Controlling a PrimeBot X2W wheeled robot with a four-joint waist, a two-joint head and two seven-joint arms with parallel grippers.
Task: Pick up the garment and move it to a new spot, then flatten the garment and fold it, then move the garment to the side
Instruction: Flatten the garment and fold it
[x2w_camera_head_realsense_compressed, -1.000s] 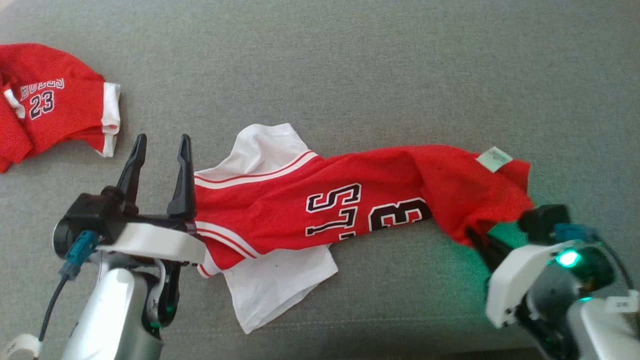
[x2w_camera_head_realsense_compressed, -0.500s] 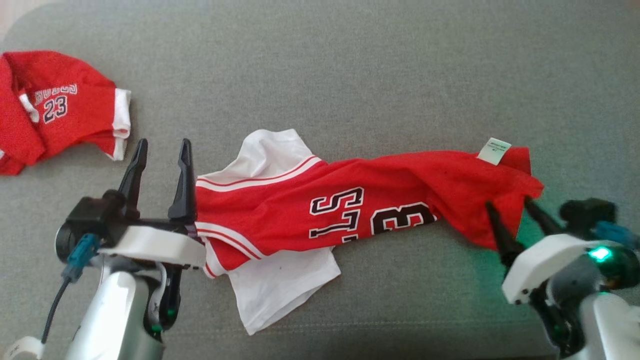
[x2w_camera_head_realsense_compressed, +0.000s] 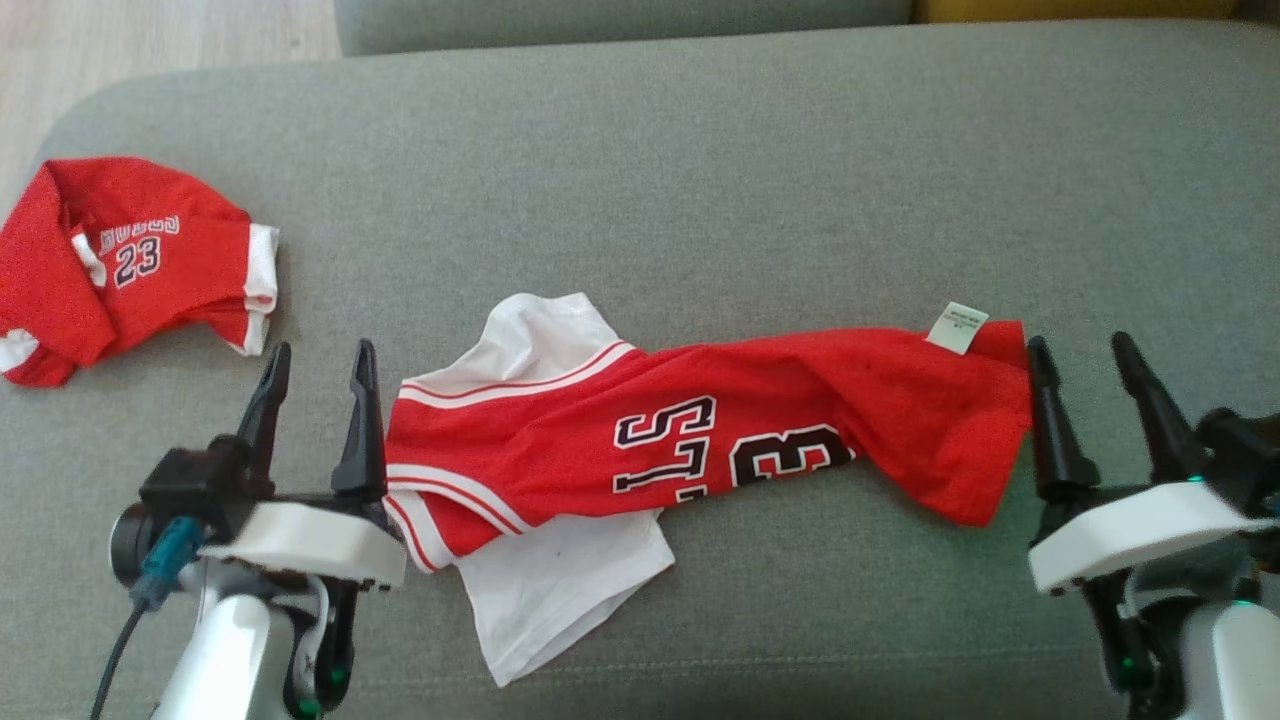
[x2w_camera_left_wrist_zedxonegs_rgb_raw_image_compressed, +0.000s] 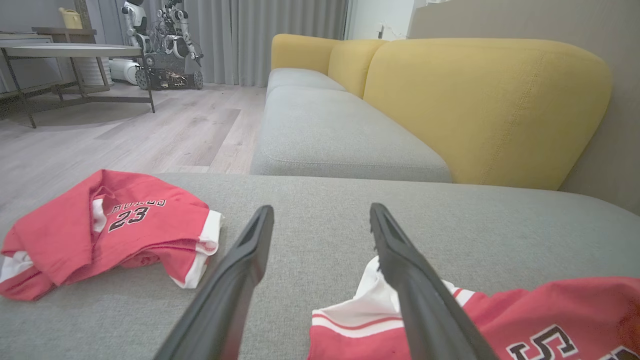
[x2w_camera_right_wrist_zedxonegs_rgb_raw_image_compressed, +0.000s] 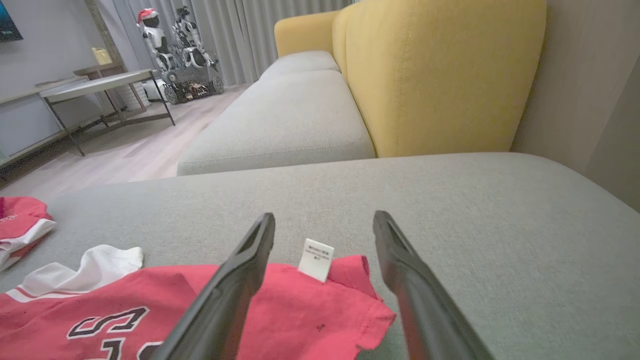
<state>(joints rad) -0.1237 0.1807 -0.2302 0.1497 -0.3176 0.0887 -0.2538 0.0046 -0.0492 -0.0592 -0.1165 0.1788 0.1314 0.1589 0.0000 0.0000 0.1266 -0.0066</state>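
One garment (x2w_camera_head_realsense_compressed: 700, 440) lies between left fingers (x2w_camera_head_realsense_compressed: 362, 430) and right fingers (x2w_camera_head_realsense_compressed: 1048, 430).

You see the red jersey (x2w_camera_head_realsense_compressed: 700, 440) stretched sideways across the grey sofa cushion (x2w_camera_head_realsense_compressed: 700, 180), with its white tag (x2w_camera_head_realsense_compressed: 957, 327) at the right end. Your left pincer (x2w_camera_head_realsense_compressed: 322, 348) stands just beside the striped end and your right pincer (x2w_camera_head_realsense_compressed: 1078, 343) just beside the tagged end, both spread wide and empty. A second red garment (x2w_camera_head_realsense_compressed: 130, 260) lies crumpled far left.

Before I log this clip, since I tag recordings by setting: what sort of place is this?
Most likely a living room, perhaps a staged one: a grey sofa with yellow back cushions, a wood-look floor with a side table, and another robot parked by the curtains.
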